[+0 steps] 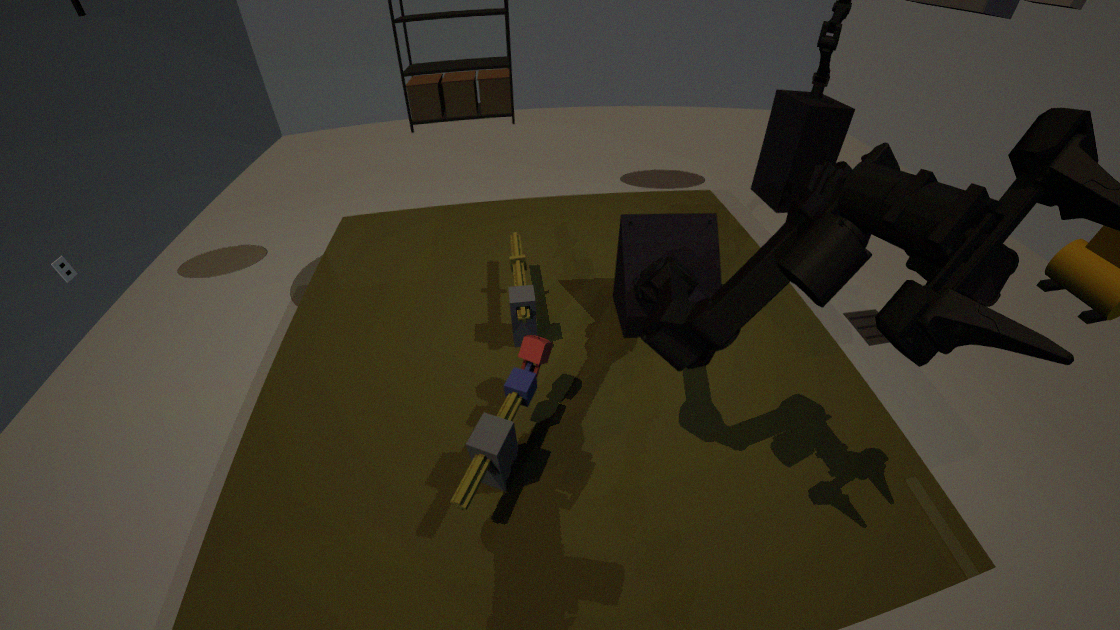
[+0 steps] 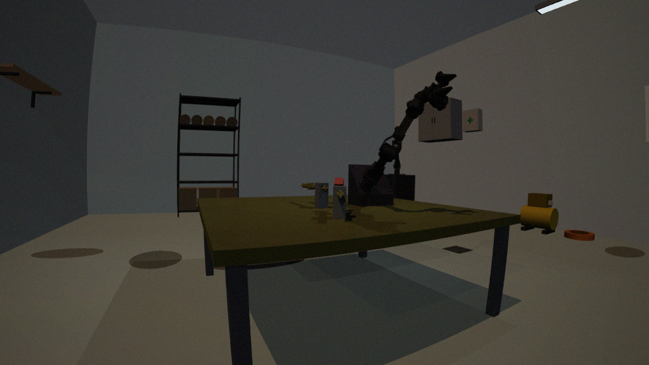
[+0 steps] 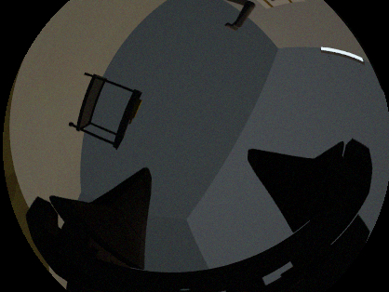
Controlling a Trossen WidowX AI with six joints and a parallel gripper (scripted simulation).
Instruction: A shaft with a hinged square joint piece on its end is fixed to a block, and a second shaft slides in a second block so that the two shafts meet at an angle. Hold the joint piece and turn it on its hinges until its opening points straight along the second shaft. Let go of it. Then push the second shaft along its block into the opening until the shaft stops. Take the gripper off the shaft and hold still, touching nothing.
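Note:
A fixed yellow shaft [image 1: 468, 484] [image 2: 340, 194] passes through the near grey block [image 1: 491, 435] [image 2: 339, 210]. A blue piece [image 1: 520, 383] is on its far end, with the red joint piece [image 1: 535, 349] [image 2: 339, 181] hinged beyond it. The red piece looks tilted; its opening cannot be made out. The second yellow shaft [image 1: 518, 272] [image 2: 308, 185], with a small crosspiece, runs through the far grey block [image 1: 522, 296] [image 2: 321, 196]. Its short near end shows a gap from the red piece. My gripper [image 1: 1096, 288] [image 2: 453, 81] [image 3: 200, 164] is open and empty, high and far right of both shafts.
The arm's dark base [image 1: 668, 242] [image 2: 369, 193] stands on the olive table top [image 1: 328, 470] [image 2: 272, 226], right of the far block. The arm reaches up and right from it. A dark box [image 1: 802, 148] stands on the floor behind the arm. The wrist view shows walls and a shelf rack [image 3: 127, 116].

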